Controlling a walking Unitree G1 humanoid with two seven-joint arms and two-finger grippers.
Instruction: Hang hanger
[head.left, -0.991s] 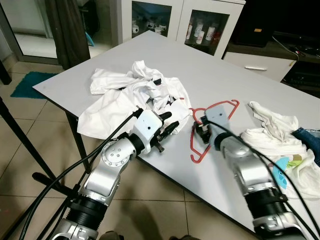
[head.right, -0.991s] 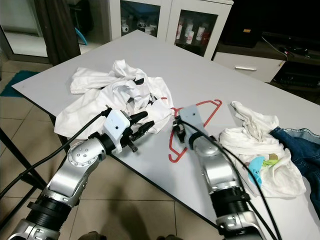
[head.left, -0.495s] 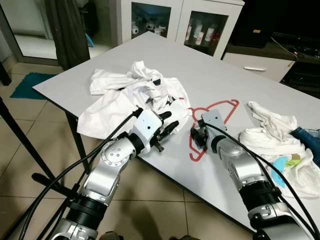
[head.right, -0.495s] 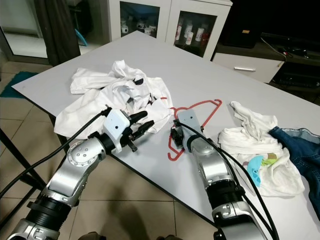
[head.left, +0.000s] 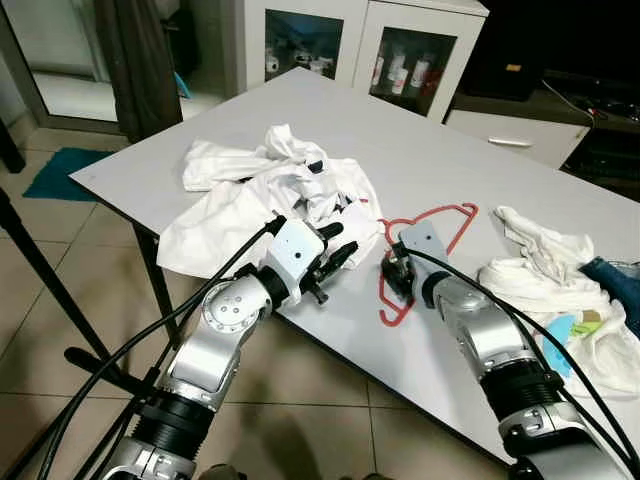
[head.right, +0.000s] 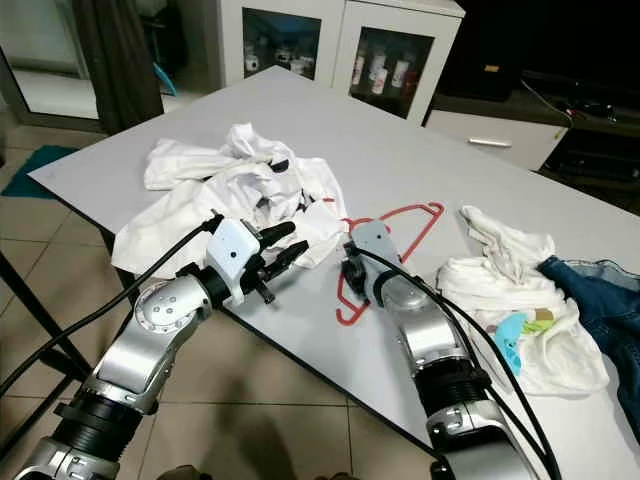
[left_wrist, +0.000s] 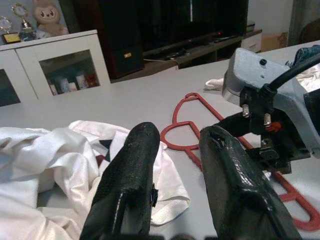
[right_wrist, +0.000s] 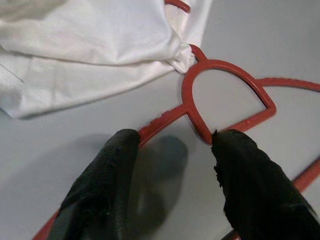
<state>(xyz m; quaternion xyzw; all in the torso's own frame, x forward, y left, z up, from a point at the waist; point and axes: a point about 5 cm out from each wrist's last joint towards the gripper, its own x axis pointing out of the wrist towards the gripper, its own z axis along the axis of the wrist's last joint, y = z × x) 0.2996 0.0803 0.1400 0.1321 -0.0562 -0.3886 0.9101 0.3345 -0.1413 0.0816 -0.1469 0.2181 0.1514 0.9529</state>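
Your right gripper (head.left: 396, 268) is the nearer one to the hanger (head.left: 425, 250), so the grasp is for this arm: it hangs low over the neck end of the hanger, where the loop joins the two shoulder bars. In the right wrist view the two black fingers (right_wrist: 102, 185) stand released, with a clear gap, and one red bar of the hanger crosses this gap just below them; I judge they do not touch it yet. The hanger lies flat on the grey surface (head.left: 430, 150), near the front edge. Its long axis runs from the near end by your right gripper away toward the far right, so the fingers must close across the bar, not along it. It is a thin red plastic hanger with an open frame (it looks light and a little slippery), and its hook end goes under the edge of the white shirt (head.left: 265, 190), which touches the loop in the right wrist view. I think this cloth may drag along when you lift. Your left gripper (head.left: 335, 255) waits just left of the hanger, at the edge of the shirt, its fingers parted and holding nothing. A second heap of clothes (head.left: 545, 275) lies to the right, apart from the hanger.
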